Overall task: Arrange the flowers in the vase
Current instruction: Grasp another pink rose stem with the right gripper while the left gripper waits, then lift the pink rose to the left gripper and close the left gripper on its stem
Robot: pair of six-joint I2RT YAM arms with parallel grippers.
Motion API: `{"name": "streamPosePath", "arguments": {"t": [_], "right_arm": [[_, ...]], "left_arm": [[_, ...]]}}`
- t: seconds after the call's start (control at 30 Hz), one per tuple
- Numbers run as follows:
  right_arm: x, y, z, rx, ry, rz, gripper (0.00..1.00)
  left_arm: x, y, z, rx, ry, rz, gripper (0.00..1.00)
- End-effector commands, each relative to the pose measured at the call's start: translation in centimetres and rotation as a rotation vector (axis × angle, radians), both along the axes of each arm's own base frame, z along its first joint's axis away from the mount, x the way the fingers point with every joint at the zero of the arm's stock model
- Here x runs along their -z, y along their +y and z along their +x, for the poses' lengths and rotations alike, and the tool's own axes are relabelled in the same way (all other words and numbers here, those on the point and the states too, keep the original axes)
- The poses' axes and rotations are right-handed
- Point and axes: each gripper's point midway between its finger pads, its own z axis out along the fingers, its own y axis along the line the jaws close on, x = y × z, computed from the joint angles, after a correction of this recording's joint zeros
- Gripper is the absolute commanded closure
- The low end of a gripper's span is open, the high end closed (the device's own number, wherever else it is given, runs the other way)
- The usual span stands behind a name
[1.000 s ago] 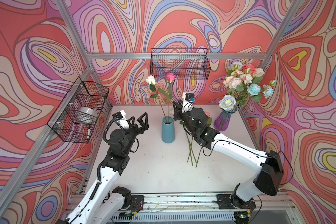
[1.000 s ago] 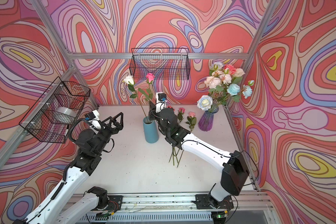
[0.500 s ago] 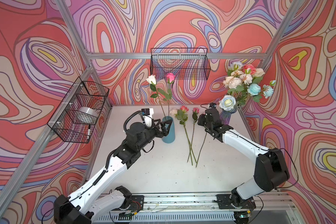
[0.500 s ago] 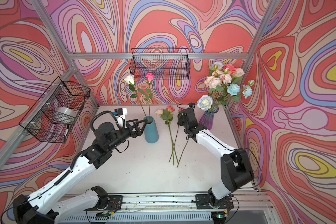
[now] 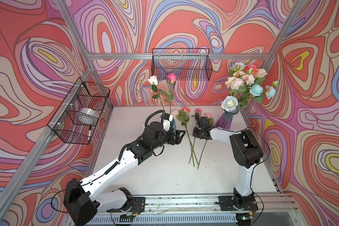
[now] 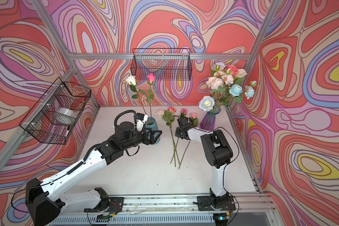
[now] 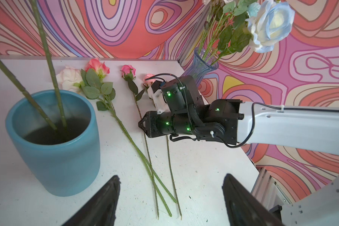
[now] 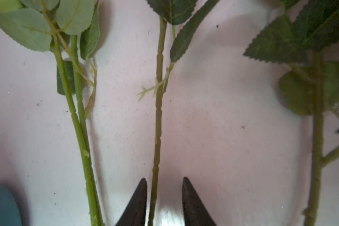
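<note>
The left gripper (image 5: 178, 137) is hovering just beside the teal-blue ceramic vase (image 7: 53, 156), its black fingers (image 7: 110, 195) spread wide and holding nothing. In both top views this arm's wrist is covering much of the vase, so only part of its rim and wall (image 6: 155, 127) is showing. A long-stemmed white rose (image 5: 152, 79) and a pink rose (image 5: 172, 77) are standing in it. The left wrist view is cutting off their blooms and showing only the two green stems.

Four more flowers are lying on the white tabletop (image 5: 164, 176) between the two vases: a cream blossom (image 5: 175, 112), a coral rose (image 5: 185, 109), a deep pink rose (image 5: 198, 111) and a pale pink rose (image 5: 208, 115). Their stems are converging and crossing toward the front.

The right gripper (image 7: 142, 125) is pointing down over the deep pink rose's stem (image 8: 157, 137). In the right wrist view its dark fingertips (image 8: 140, 195) are standing narrowly apart and straddling that stem, one just beside it, the other leaving a gap. They are not pinching it. Whether the tips are touching the table is hard to tell. The gripper body is hiding most of the pale pink rose in the left wrist view.

A purple glass vase (image 5: 226, 121) is holding a mixed bouquet (image 5: 245, 82) in the far right corner.
</note>
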Motion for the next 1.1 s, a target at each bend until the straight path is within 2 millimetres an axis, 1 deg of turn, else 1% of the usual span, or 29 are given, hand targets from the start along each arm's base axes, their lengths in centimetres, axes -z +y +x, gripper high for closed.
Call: {"name": "streamPosePath", "arguments": {"t": [0.0, 0.07, 0.13, 0.23, 0.33, 0.37, 0.43, 0.5, 0.53, 0.6, 0.67, 0.73, 0.8, 0.9, 0.93, 1.0, 1.07], "right_arm": [[-0.5, 0.3, 0.5, -0.001, -0.012, 0.026, 0.82], [-1.1, 0.3, 0.3, 0.004, -0.024, 0.034, 0.93], [-2.4, 0.2, 0.1, 0.006, -0.057, 0.053, 0.99], [-5.5, 0.0, -0.3, 0.013, -0.127, 0.079, 1.0], [-9.8, -0.4, -0.9, 0.02, -0.229, 0.113, 1.0], [-10.9, -0.6, -1.3, 0.024, -0.26, 0.116, 1.0], [-13.4, -0.5, -2.2, 0.008, -0.338, 0.131, 1.0], [-16.4, 0.5, -3.7, -0.045, -0.455, 0.124, 1.0], [-17.9, 1.5, -4.6, -0.076, -0.525, 0.115, 1.0], [-21.1, 3.5, -7.1, -0.14, -0.663, 0.097, 1.0], [-23.4, 4.7, -9.3, -0.159, -0.757, 0.1, 1.0], [-25.0, 5.6, -11.1, -0.157, -0.819, 0.073, 1.0], [-26.4, 7.2, -13.3, -0.199, -0.891, 0.028, 1.0], [-28.6, 9.1, -16.0, -0.255, -0.961, 0.045, 1.0], [-29.1, 9.4, -16.6, -0.268, -0.977, 0.052, 1.0], [-30.4, 10.7, -18.2, -0.322, -1.017, 0.063, 1.0], [-31.2, 11.9, -19.3, -0.364, -1.042, 0.071, 1.0]], "left_arm": [[-0.2, 0.6, -0.1, -0.014, -0.026, 0.021, 0.17], [-0.3, 0.7, -0.1, -0.017, -0.032, 0.022, 0.16], [-0.4, 0.8, -0.1, -0.016, -0.036, 0.022, 0.16], [-0.8, 1.0, -0.1, -0.022, -0.057, 0.031, 0.15], [-1.5, 1.6, -0.1, -0.04, -0.091, 0.042, 0.15], [-1.7, 1.9, -0.1, -0.047, -0.106, 0.048, 0.15], [-2.2, 2.3, -0.1, -0.058, -0.133, 0.061, 0.14], [-2.9, 2.6, -0.3, -0.057, -0.166, 0.065, 0.13], [-3.3, 2.7, -0.5, -0.051, -0.182, 0.064, 0.13], [-4.1, 2.7, -0.9, -0.03, -0.216, 0.057, 0.13], [-4.8, 2.9, -1.2, -0.012, -0.241, 0.039, 0.13], [-5.3, 3.3, -1.2, -0.01, -0.264, 0.007, 0.14], [-5.8, 3.5, -1.4, 0.011, -0.285, -0.036, 0.15], [-6.4, 3.3, -1.7, 0.063, -0.288, -0.079, 0.16], [-6.7, 3.1, -1.9, 0.089, -0.292, -0.096, 0.17], [-7.3, 2.8, -2.4, 0.148, -0.292, -0.151, 0.19], [-7.8, 2.4, -3.0, 0.205, -0.3, -0.194, 0.22]]}}
